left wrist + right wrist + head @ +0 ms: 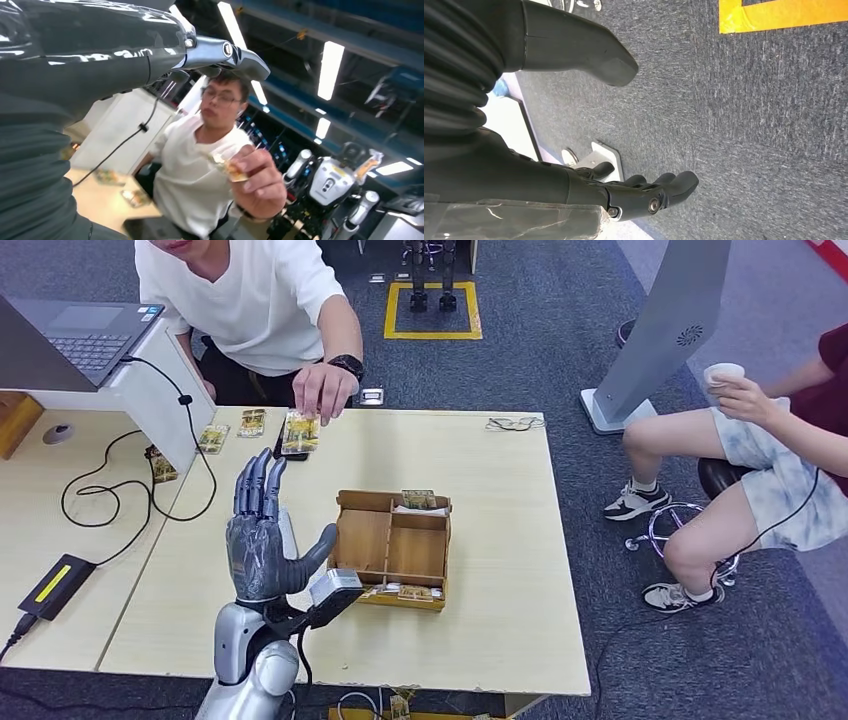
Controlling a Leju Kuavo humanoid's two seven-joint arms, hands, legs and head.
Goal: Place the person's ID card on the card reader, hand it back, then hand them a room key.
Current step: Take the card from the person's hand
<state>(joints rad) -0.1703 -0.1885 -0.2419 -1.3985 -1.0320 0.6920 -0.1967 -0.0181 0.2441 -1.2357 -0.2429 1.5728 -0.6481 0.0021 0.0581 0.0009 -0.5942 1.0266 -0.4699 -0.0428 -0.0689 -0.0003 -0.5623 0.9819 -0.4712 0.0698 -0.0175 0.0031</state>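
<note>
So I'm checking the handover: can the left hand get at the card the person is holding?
Probably yes. The left hand is raised, open, palm forward, over the table, and the person's hand holds the card just beyond its fingertips, with nothing between.

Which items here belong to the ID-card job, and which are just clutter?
Job: robot's silver left hand, raised with fingers apart; patterned card under the person's hand; wooden compartment box with cards.

Clutter: grey laptop; black power adapter; black cable; glasses.
</note>
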